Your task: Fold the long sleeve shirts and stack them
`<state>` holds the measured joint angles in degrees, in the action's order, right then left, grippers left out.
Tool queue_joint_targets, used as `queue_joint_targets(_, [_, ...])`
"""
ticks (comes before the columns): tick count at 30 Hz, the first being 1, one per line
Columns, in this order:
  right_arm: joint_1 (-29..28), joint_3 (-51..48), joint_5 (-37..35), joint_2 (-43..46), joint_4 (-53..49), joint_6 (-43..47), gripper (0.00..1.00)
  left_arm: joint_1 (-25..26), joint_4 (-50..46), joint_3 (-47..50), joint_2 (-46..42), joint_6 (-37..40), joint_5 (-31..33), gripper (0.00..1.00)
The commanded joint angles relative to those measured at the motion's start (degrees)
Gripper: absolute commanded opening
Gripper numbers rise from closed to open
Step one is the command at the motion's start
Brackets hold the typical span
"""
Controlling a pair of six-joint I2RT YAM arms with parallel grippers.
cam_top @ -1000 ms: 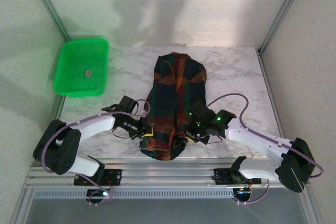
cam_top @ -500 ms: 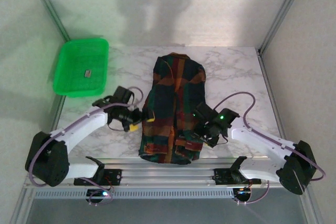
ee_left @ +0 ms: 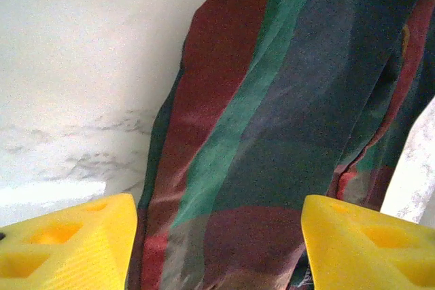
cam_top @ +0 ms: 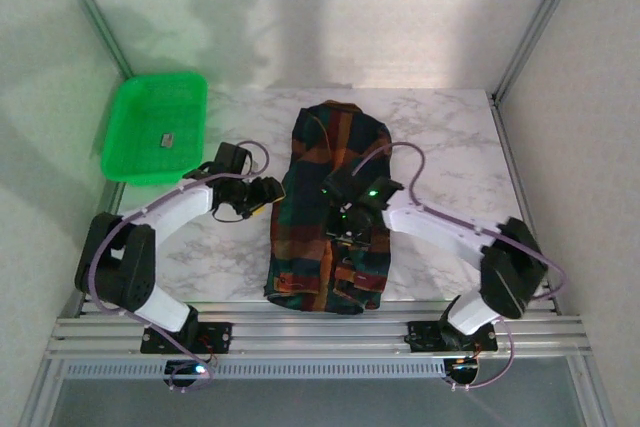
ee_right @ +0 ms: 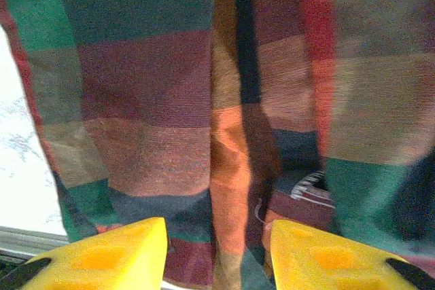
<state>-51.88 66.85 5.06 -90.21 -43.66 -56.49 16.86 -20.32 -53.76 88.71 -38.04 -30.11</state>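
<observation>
On table (cam_top: 450, 137): plaid shirt (cam_top: 332, 147) folded narrow; left gripper (ee_left: 217, 225), right gripper (ee_right: 217, 239) spread.

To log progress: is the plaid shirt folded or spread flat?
Partly folded: the plaid shirt lies as a long narrow strip on the table, no sleeve sticking out, body at full length.

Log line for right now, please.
shirt: flat on table | left tool: open, at shirt's left edge | right tool: open, over shirt
</observation>
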Motion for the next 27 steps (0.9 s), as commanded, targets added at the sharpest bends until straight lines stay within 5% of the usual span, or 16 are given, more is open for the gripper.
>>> queue_joint_targets(1, [-0.63,1.95,2.42,-2.60,2.90,-0.66,0.44,-0.25,2.44,1.05,1.56,1.62,-1.84,0.63])
queue_joint_targets(7, [0.87,0.80,-3.92,1.00,-6.87,-0.99,0.64,0.07,-4.59,6.61,-4.88,3.06,1.03,0.83])
queue_joint_targets(16, [8.04,-5.28,-3.38,9.09,-9.94,3.52,0.74,8.79,-1.56,20.13,-14.96,-10.16,-7.66,0.86])
queue_joint_targets(27, [8.11,-10.56,-2.62,10.35,-9.99,3.68,0.78,13.05,4.54,22.83,-11.67,-15.41,-10.64,0.80])
